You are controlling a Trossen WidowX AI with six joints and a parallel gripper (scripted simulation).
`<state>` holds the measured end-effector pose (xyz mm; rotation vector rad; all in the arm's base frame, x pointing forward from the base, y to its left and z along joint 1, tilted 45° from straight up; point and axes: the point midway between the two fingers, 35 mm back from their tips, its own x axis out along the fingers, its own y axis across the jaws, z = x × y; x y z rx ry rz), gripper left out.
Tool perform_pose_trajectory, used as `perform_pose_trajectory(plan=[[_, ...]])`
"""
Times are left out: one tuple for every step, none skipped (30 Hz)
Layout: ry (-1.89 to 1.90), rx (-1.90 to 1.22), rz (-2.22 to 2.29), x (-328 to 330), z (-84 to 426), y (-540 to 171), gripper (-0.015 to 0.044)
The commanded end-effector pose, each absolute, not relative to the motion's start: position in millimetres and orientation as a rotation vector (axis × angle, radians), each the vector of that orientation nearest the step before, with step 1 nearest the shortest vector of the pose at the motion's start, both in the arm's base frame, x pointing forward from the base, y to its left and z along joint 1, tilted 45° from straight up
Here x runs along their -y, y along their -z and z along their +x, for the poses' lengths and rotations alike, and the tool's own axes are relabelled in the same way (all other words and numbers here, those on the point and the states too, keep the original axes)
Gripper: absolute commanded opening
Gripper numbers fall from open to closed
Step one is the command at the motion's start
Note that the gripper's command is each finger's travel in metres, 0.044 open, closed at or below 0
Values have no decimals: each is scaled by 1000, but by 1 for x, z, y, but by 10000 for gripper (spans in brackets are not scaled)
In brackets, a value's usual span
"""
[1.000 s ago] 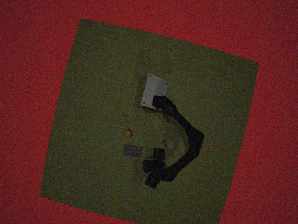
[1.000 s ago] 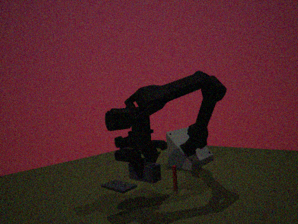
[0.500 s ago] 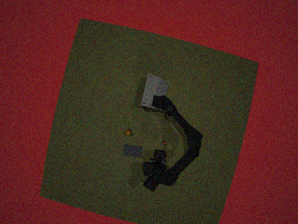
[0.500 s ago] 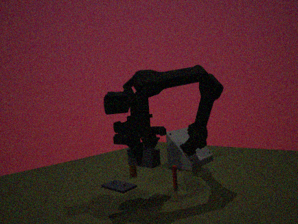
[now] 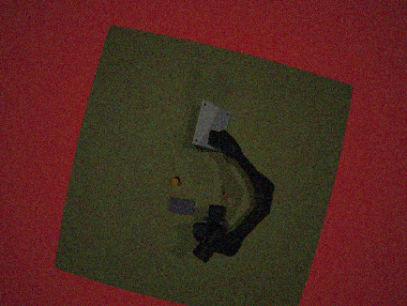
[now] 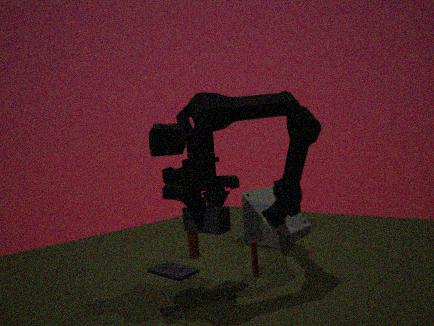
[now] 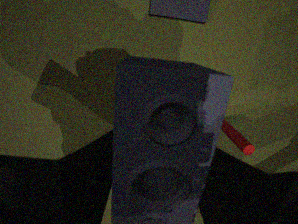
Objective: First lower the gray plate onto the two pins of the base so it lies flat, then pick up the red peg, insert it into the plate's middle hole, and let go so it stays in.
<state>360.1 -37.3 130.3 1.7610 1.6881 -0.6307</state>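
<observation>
From above, our gripper (image 5: pixel 213 221) hangs toward the worktop's near edge, just beside the base (image 5: pixel 182 206).

From the side, we've got the gray plate (image 6: pixel 216 219) pinched in the fingers, held in the air above and to the right of the base (image 6: pixel 173 271).

The wrist view shows the plate (image 7: pixel 165 145) upright and the red peg (image 7: pixel 238 138) standing behind it. We reckon it needs levelling and its holes lined up over the pins before we lower it.
</observation>
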Motion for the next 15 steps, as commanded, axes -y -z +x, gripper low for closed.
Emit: perform_pose_trajectory(plan=[[634, -1689, 1755, 43, 361, -119, 0], [635, -1689, 1755, 44, 361, -116, 0], [635, -1688, 1755, 45, 362, -113, 0], [636, -1688, 1756, 46, 362, -110, 0], [636, -1688, 1756, 48, 362, -107, 0], [637, -1688, 1756, 49, 362, -104, 0], [637, -1688, 1756, 50, 363, -101, 0], [638, -1687, 1756, 51, 363, -98, 0], [638, -1687, 1757, 52, 363, -95, 0], [639, -1687, 1757, 54, 363, -92, 0], [639, -1687, 1757, 55, 363, -89, 0], [640, -1687, 1757, 56, 363, -85, 0], [640, -1687, 1758, 57, 363, -82, 0], [641, -1686, 1758, 58, 363, -79, 0], [641, -1686, 1758, 59, 363, -76, 0]])
